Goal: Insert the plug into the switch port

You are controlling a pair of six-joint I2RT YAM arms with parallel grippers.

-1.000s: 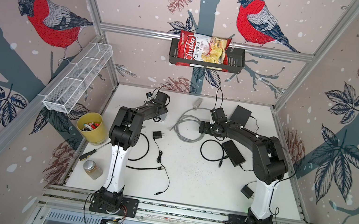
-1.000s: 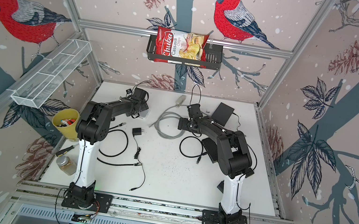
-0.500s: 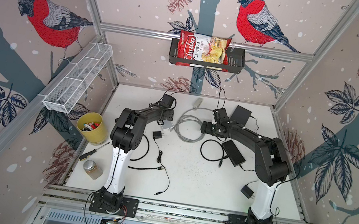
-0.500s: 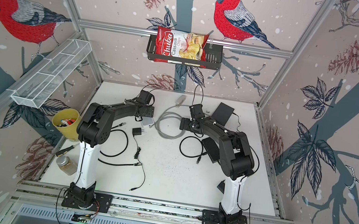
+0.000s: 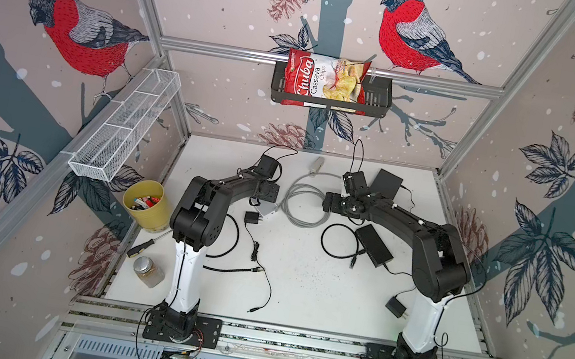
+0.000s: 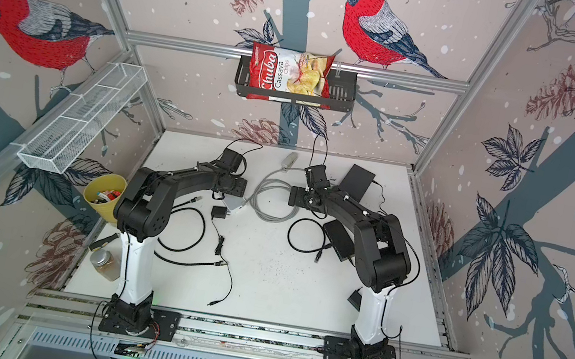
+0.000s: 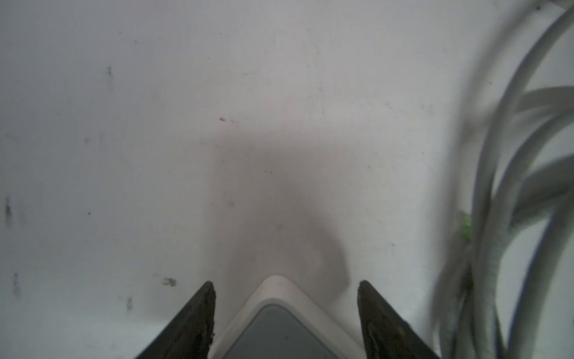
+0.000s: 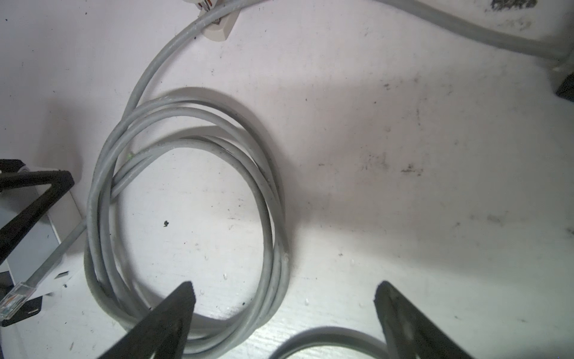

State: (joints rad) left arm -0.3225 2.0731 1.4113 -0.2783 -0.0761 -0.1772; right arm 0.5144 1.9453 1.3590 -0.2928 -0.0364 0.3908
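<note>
Switch being braced, plug not yet picked up.
Left gripper (image 7: 285,283) low over switch (image 7: 279,329), left of centre; jaws apart astride its corner, gap at the tips, no firm grip seen. Right gripper (image 8: 285,284) wide open, empty, above cable coil (image 8: 99,202) mid-table. Plug (image 8: 14,298) loose at cable end, lying by switch edge just left of coil, in no port. Probably early step: steady switch first. Next: clamp switch, then move right gripper left to plug, pinch it, line up with port; port face not visible.
</note>
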